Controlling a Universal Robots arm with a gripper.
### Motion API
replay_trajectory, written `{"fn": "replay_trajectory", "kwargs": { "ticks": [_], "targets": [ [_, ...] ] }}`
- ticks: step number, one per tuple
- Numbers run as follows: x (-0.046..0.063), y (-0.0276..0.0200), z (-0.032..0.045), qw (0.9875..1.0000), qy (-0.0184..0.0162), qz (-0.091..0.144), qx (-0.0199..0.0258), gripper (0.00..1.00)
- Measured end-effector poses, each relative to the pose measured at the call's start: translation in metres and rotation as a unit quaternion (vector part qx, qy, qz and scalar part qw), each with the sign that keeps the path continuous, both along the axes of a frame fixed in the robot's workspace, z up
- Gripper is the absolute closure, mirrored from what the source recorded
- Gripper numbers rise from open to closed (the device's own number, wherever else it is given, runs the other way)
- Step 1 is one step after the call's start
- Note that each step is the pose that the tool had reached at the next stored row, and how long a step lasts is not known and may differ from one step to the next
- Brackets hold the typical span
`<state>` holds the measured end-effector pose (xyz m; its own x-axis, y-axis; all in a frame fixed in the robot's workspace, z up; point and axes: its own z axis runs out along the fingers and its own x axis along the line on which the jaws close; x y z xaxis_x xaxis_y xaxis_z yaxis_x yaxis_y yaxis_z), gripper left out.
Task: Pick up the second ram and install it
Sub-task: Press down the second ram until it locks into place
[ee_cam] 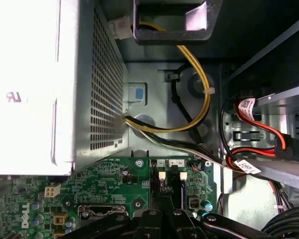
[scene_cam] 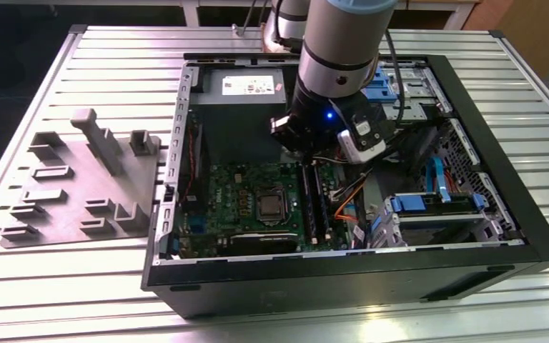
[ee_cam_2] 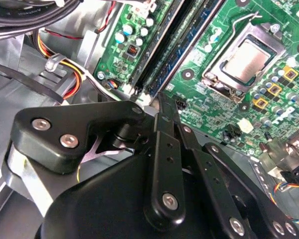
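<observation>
Tool [ee_cam_2: 162, 102] at RAM slots [ee_cam_2: 164, 55], chassis walls close.

The exterior view looks down, from well back, on the open computer case [scene_cam: 351, 236]; both wrist views (riding close) share the motherboard [ee_cam_2: 229, 94].

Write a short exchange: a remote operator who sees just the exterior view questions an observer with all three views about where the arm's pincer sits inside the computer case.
Operator: Where is the pincer tip?
Observer: In the second wrist view it is at the end of the memory slots, by the motherboard edge.
Operator: Are the slots filled?
Observer: Two long dark strips appear to stand in them side by side; I cannot tell whether they are latched.
Operator: Any cables close?
Observer: In the first wrist view a yellow cable loops beside the power supply, beyond the board.
</observation>
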<state>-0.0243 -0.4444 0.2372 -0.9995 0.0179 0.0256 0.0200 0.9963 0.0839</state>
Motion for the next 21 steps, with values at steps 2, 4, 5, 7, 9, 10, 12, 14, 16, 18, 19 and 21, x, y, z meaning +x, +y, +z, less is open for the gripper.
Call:
{"fn": "replay_trajectory", "kwargs": {
  "ticks": [2,4,5,7,9,10,12,14,16,18,19,21],
  "targets": [
    [0.000,-0.0010,0.0000,1.0000,0.0000,0.000,-0.0001,0.90],
    [0.000,-0.0030,-0.0001,1.0000,0.0000,0.000,-0.0007,0.90],
    [0.000,-0.0047,-0.0001,1.0000,0.0000,0.000,-0.0010,0.90],
    [0.000,-0.0085,0.0000,1.0000,0.0000,0.000,-0.0019,0.90],
    [0.000,-0.0129,-0.0001,1.0000,0.0000,0.000,-0.0025,0.90],
    [0.000,-0.0152,-0.0001,1.0000,0.0000,0.000,-0.0027,0.90],
    [0.000,-0.0200,0.0000,1.0000,0.0000,0.000,-0.0030,0.90],
    [0.000,-0.0250,-0.0001,1.0000,0.0000,0.000,-0.0032,0.90],
    [0.000,-0.0310,-0.0001,1.0000,0.0000,0.000,-0.0032,0.90],
    [0.000,-0.0375,-0.0001,1.0000,0.0000,0.000,-0.0033,0.90],
    [0.000,-0.0407,-0.0001,1.0000,0.0000,0.000,-0.0032,0.90],
    [0.000,-0.0467,-0.0002,1.0000,0.0000,0.000,-0.0032,0.90]
  ]
}}
